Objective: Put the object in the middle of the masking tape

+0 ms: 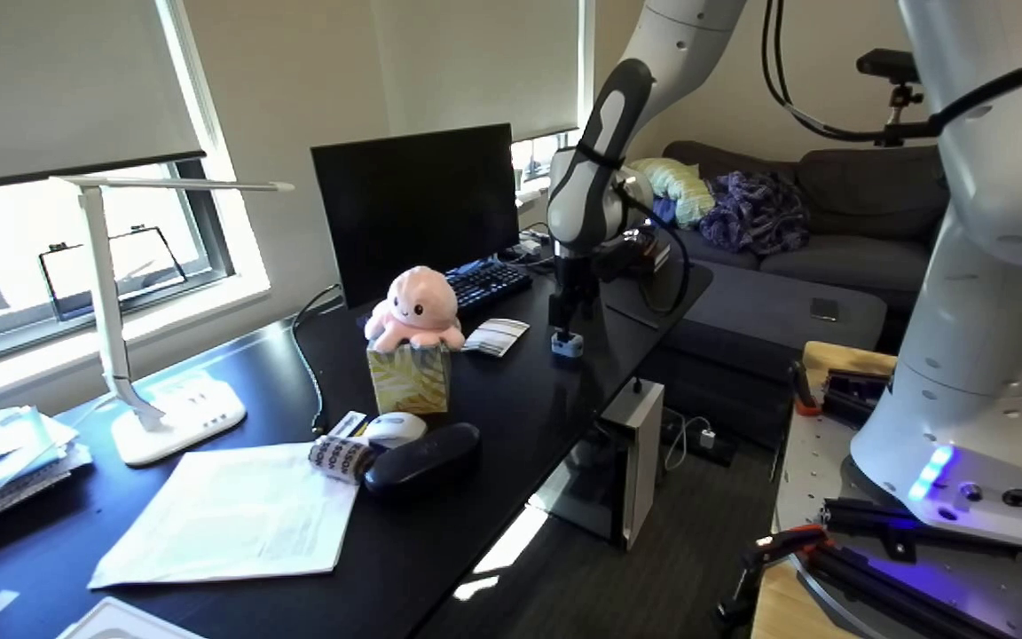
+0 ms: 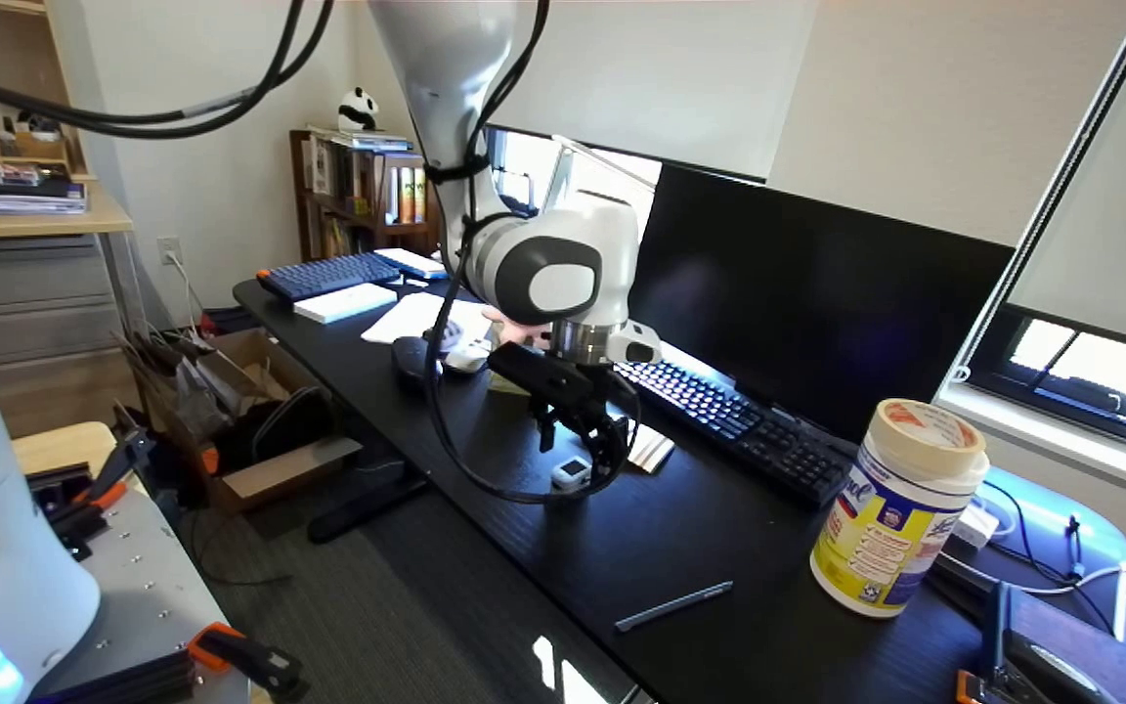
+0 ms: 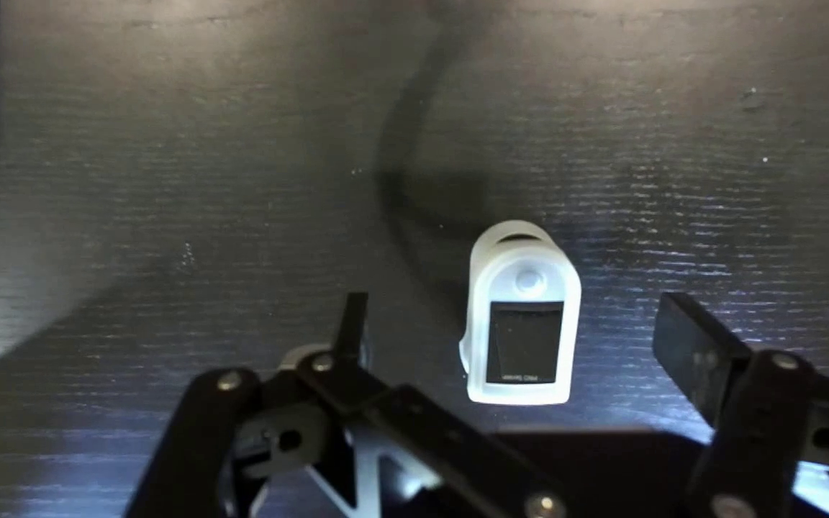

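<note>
Wrist view: my pincer (image 3: pixel 517 331) is gaping over a seemingly light, rigid, slick white device (image 3: pixel 522 316); I'm favouring its long sides.

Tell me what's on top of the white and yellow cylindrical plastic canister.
A tan cylindrical roll of masking tape. The part of the canister beneath it is covered, so unseen.

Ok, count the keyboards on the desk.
2: the black keyboard in front of the monitor, and the blue keyboard at the far end of the desk in an exterior view.
</note>
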`<state>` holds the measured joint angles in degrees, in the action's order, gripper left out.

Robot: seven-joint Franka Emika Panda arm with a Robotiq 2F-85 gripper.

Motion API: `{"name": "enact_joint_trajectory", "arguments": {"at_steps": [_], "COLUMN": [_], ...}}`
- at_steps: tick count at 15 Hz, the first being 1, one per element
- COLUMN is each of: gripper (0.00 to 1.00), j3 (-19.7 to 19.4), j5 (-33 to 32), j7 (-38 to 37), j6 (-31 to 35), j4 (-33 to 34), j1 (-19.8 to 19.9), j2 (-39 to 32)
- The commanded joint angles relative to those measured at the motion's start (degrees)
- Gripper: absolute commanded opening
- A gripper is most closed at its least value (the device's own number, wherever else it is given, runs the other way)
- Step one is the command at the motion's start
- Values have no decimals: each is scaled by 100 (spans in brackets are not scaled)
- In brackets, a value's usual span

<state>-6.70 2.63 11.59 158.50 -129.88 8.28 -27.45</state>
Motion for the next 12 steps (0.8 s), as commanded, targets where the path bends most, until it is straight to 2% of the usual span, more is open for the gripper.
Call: {"name": "enact_joint_trajectory", "arguments": {"at_steps": [1,4,5,7,12], "gripper": [100,100,79,69,34], "j3": [314,413,377,477,564], "j5": [176,125,47,67,66], "j7": [-69,-73,-101,-54,-66], "j6": [511,796,919,1019,1095], "j4": [-44,-54,-58,-62,-105], "j1": [314,403,365,431,471], "j2": [-178,-316,-363,-406,-386]}}
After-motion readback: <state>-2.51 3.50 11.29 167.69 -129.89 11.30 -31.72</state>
